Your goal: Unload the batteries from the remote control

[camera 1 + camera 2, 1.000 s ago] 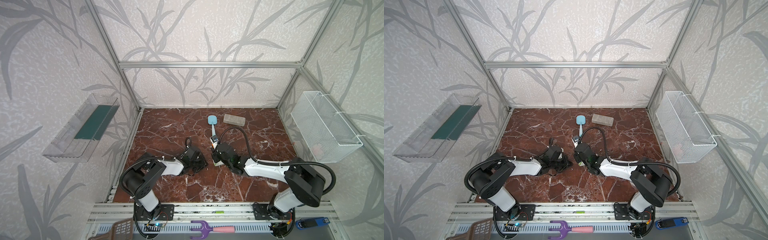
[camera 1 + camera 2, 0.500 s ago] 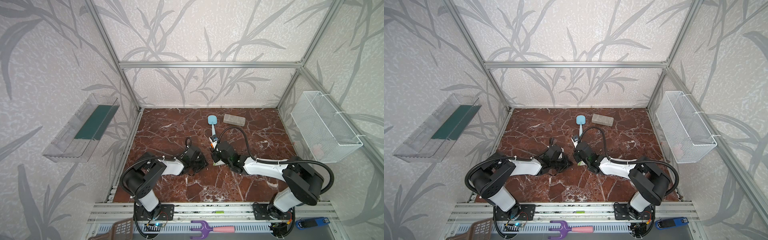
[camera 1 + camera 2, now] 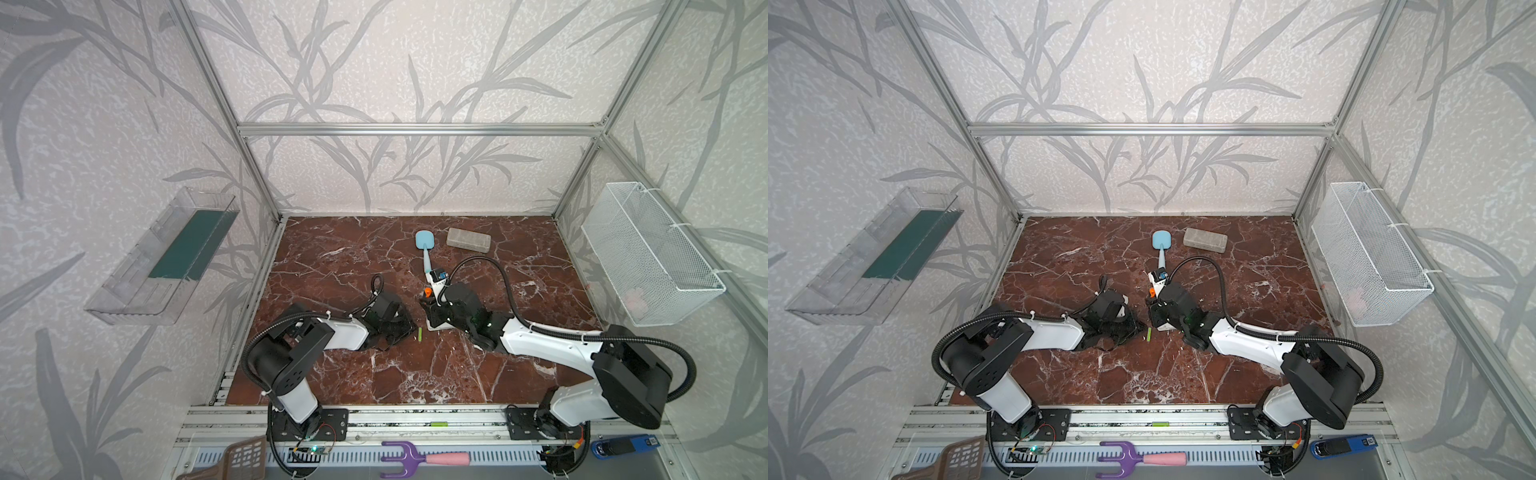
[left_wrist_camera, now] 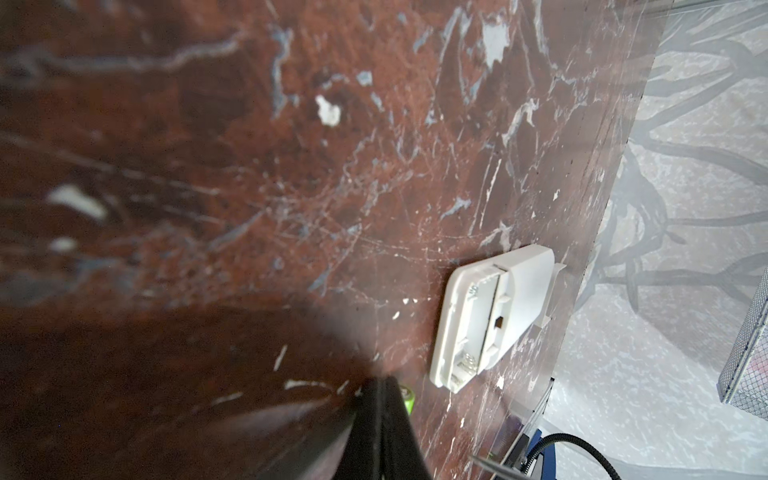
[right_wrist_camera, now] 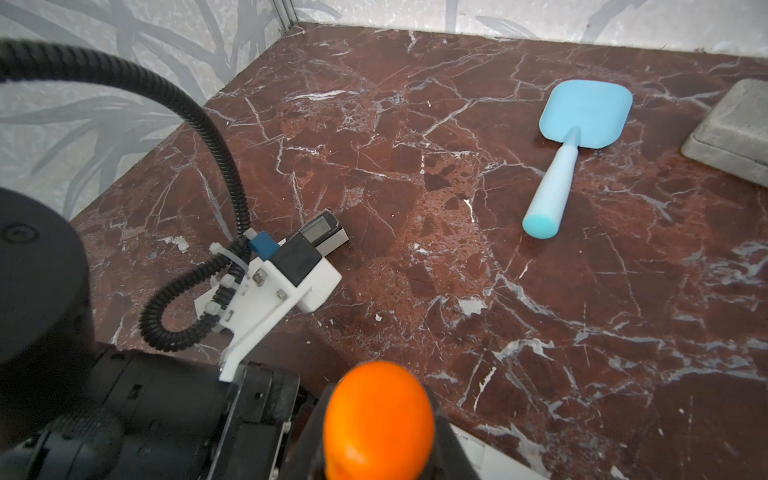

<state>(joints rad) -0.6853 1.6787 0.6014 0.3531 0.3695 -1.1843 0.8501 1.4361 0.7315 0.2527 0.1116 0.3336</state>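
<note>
left fingers [image 4: 376, 419]: pressed together, tips low at the bench [image 3: 332, 257].
battery [image 3: 420, 334]: 1 lime-green cylinder lying on the bench, just beside the left fingers, at their 3 o'clock in both top views.
remote [image 4: 490, 316]: white, back up, at the battery's 3 o'clock; cover off, spring contacts showing.
right fingers [image 5: 309, 440]: pinching the orange handle of the screwdriver [image 5: 378, 419], above the remote.

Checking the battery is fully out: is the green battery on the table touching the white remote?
Apart. In both top views, bare table shows between the battery and the remote.
</note>
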